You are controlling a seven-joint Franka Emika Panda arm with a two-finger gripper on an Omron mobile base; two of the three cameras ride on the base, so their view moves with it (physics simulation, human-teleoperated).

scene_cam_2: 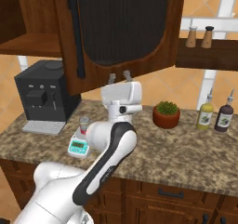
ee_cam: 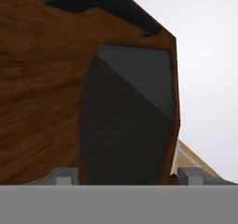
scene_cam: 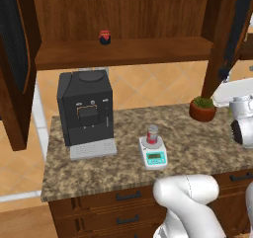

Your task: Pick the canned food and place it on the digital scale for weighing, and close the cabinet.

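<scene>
Can [scene_cam: 152, 133] sits on the scale [scene_cam: 154, 155]; my gripper [scene_cam_2: 119, 75], spread and empty, points up under the door [scene_cam_2: 116, 28] at frame top to shut it.

Even, diffuse rendered lighting with no visible source and no glare. Soft shadows lie beneath the coffee machine [scene_cam: 85, 113] on the counter [scene_cam: 207, 148] and inside the cabinet [scene_cam: 123, 15]. Both base views are low in resolution and slightly soft. In the hand view the cabinet door is close, blurred and coarsely pixelated.
</scene>
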